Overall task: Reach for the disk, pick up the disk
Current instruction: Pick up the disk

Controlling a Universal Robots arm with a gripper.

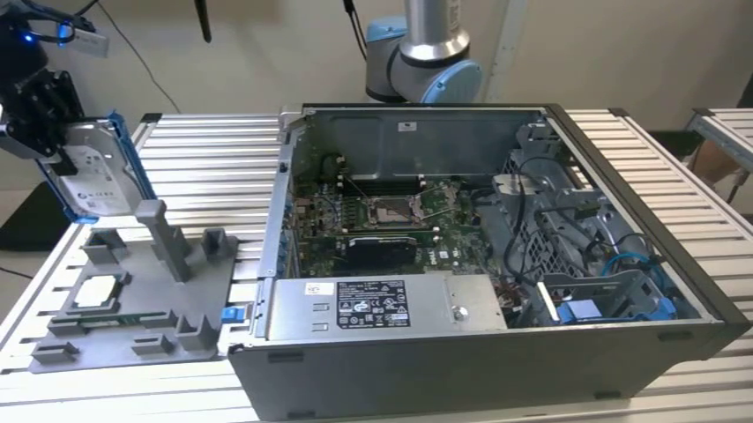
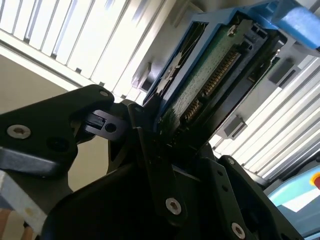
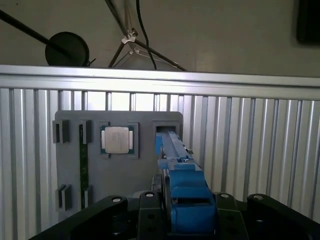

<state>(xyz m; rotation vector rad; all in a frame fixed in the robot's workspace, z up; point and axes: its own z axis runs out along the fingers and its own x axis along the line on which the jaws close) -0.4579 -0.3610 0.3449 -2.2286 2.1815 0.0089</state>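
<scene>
The disk (image 1: 97,181), a silver hard drive with a white label in a blue frame, stands on edge at the exterior view's left. Its lower end is right at the back corner of the grey fixture (image 1: 130,304). I cannot tell if it still touches the fixture. My gripper (image 1: 56,141) is shut on the disk's upper part. In the second wrist view the black fingers (image 2: 150,135) clamp the blue frame, and the disk's (image 2: 210,70) green circuit board shows. In the first wrist view the disk (image 3: 184,195) runs edge-on from my gripper (image 3: 182,217) toward a slot in the fixture (image 3: 115,170).
A small square silver chip (image 3: 117,139) lies in a pocket of the fixture, and a grey post (image 1: 161,236) rises close beside the disk. The open computer case (image 1: 471,264) stands to the exterior view's right on the slatted metal table (image 1: 212,150). The arm's base (image 1: 424,53) is behind the case.
</scene>
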